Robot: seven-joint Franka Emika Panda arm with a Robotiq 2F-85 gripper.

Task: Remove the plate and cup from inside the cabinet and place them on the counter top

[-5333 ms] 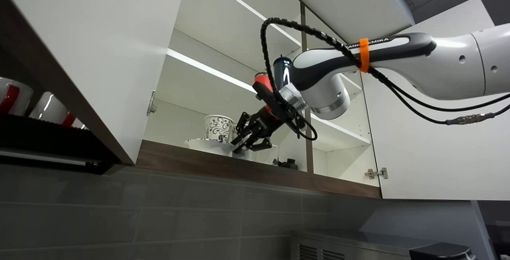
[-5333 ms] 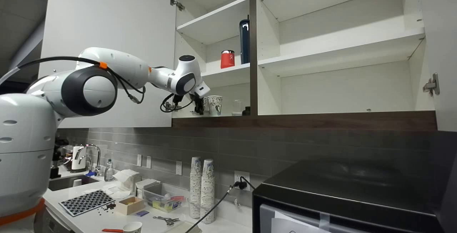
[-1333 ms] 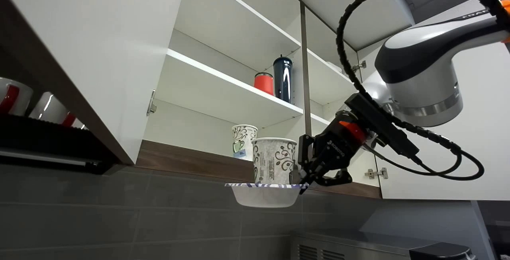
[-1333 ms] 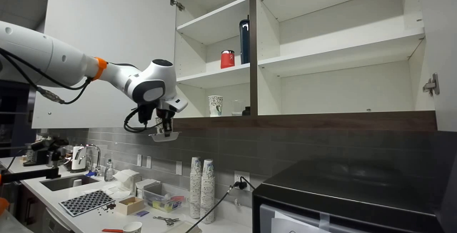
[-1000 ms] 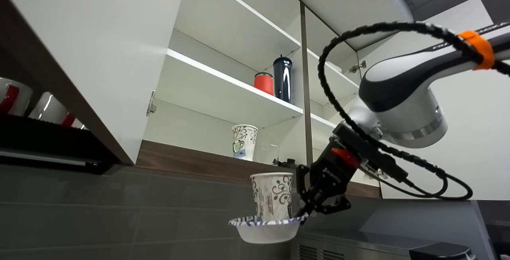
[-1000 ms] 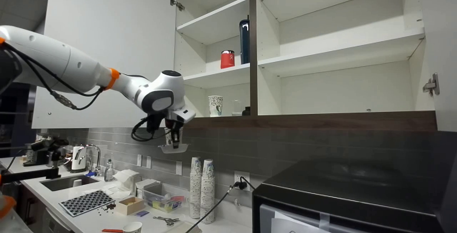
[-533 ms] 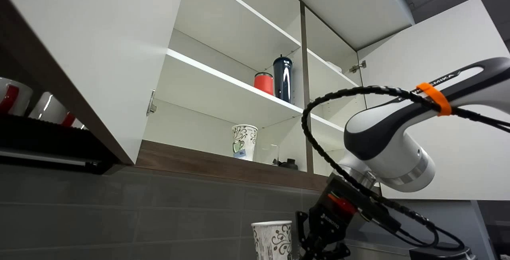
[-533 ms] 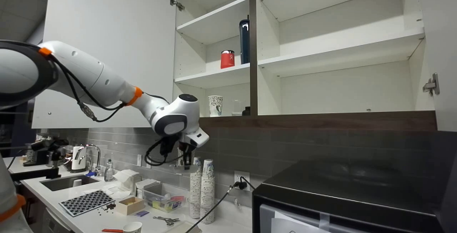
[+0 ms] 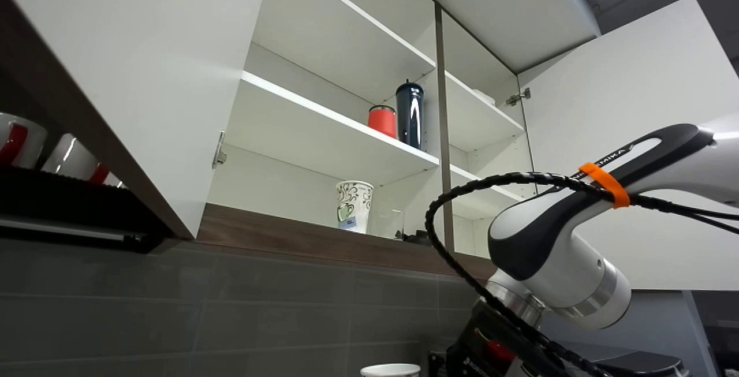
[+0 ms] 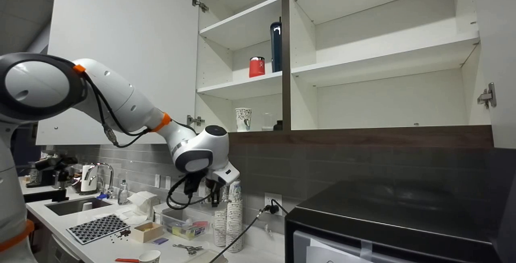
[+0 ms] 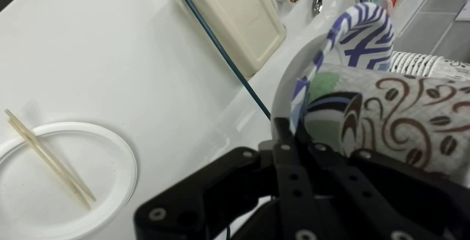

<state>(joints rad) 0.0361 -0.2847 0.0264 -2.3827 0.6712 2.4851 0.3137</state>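
Note:
The plate [image 11: 367, 45] is a bowl-shaped white paper piece with a purple-blue striped rim. My gripper [image 11: 293, 128] is shut on its rim in the wrist view. A patterned paper cup [image 11: 404, 115] stands inside the plate; only its rim [image 9: 390, 370] shows in an exterior view. In an exterior view my gripper [image 10: 215, 202] is below the cabinet [image 10: 383, 136], in front of cup stacks; the plate is hard to make out there. The white counter top [image 11: 165, 67] lies below. Another patterned cup [image 9: 354, 206] stands in the cabinet.
On the counter are a plain white dish [image 11: 104, 166] with chopsticks, a beige container [image 11: 235, 23], a cable [image 11: 220, 49], cup stacks [image 10: 234, 222] and a clear bin [image 10: 187, 218]. A black appliance [image 10: 383, 214] stands nearby. The cabinet doors [image 10: 125, 61] stand open.
From inside the cabinet, my gripper has brought the plate, with the cup standing in it, out and down below the cabinet's edge. In the last half second it has gone lower.

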